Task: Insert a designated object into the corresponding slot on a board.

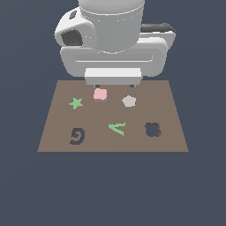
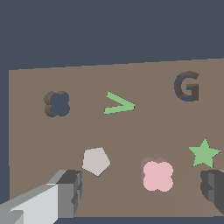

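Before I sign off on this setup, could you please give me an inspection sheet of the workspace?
Surface: flat brown board on a plain dark ground.
Job's things: pink block lies on the board, not gripped; lobed square slot is empty, toward the exterior view's right.
Clutter: green star, grey pentagon, green arrowhead, curled cutout.
Claw: claw open, fingers on either side of the pink block and apart from it.
Cables: nothing seen.
Surroundings: nothing seen.
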`<move>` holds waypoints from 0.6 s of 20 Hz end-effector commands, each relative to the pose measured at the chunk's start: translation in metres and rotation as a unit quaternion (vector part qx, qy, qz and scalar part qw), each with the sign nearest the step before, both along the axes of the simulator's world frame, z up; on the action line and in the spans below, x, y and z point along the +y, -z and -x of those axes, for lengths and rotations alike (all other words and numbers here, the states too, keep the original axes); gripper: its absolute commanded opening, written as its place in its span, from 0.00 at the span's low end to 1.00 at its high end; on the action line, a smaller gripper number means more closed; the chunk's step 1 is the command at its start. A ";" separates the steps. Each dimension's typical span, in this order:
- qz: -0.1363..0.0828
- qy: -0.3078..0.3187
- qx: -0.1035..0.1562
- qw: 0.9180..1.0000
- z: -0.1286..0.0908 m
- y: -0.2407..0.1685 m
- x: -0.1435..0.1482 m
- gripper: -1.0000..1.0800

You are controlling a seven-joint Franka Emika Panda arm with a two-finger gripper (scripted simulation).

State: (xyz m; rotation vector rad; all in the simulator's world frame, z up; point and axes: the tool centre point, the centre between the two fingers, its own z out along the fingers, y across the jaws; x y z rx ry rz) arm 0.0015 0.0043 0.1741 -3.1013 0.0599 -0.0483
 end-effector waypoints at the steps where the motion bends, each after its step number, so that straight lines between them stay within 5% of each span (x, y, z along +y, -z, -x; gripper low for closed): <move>1: 0.000 0.000 0.000 1.000 0.000 0.000 0.000 0.96; 12: 0.005 0.003 0.004 1.000 0.018 0.033 -0.014 0.96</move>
